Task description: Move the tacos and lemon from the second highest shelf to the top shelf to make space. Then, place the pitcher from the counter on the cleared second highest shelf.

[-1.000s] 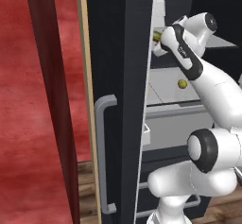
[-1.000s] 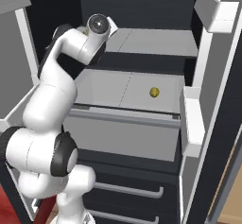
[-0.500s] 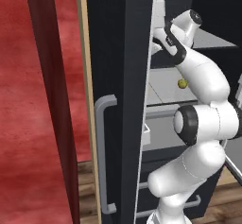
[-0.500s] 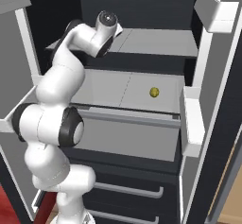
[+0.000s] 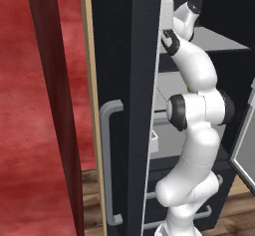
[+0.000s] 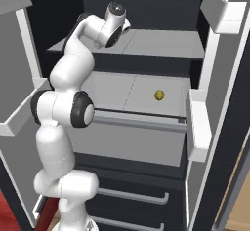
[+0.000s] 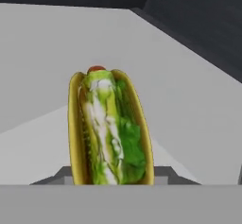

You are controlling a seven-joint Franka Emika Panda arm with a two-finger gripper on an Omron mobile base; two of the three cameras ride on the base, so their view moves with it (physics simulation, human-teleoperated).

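A taco (image 7: 109, 128) with a yellow shell and green filling stands upright close in front of the hand camera, over the top shelf (image 7: 189, 100). My gripper (image 6: 127, 28) reaches over the left part of the top shelf (image 6: 161, 45) and is shut on the taco. The lemon (image 6: 159, 95) lies alone on the second highest shelf (image 6: 141, 122), right of the arm and below the hand. The pitcher and the counter are out of view.
The fridge stands open, with white door bins at the right (image 6: 219, 10) and at the left (image 6: 19, 113). Dark drawers with handles (image 6: 132, 196) sit below the shelves. The door's edge and grey handle (image 5: 109, 165) stand left of the arm.
The arm has stretched up and deeper into the fridge, carrying the hand to the right over the top shelf. The lemon has stayed put.
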